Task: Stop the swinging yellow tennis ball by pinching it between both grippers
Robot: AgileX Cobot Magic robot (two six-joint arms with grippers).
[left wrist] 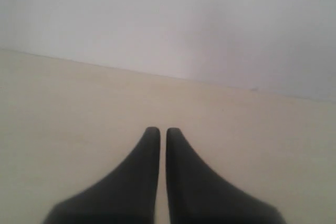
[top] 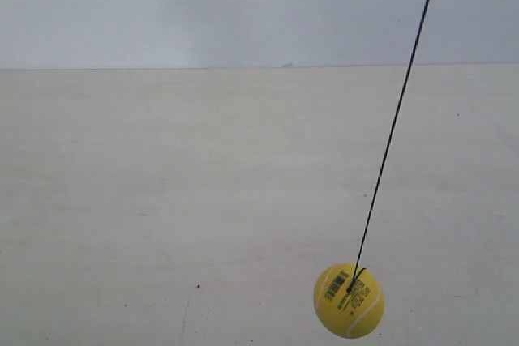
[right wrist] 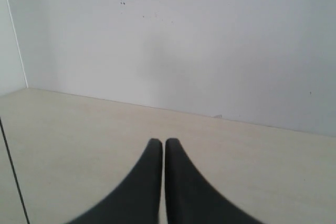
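The yellow tennis ball [top: 349, 301] hangs on a thin black string [top: 397, 119] low at the exterior view's right, just above the pale table. The string slants up to the top edge. Neither arm appears in the exterior view. My left gripper [left wrist: 163, 129] is shut with nothing between its black tapered fingers; the ball is absent from the left wrist view. My right gripper [right wrist: 161, 141] is also shut and empty. A thin black line [right wrist: 13, 171] crosses the edge of the right wrist view; it may be the string.
A pale wooden tabletop [top: 203, 200] stretches under everything and meets a plain grey-white wall [top: 203, 6] at the back. The wall shows small dark specks [right wrist: 122, 1] in the right wrist view.
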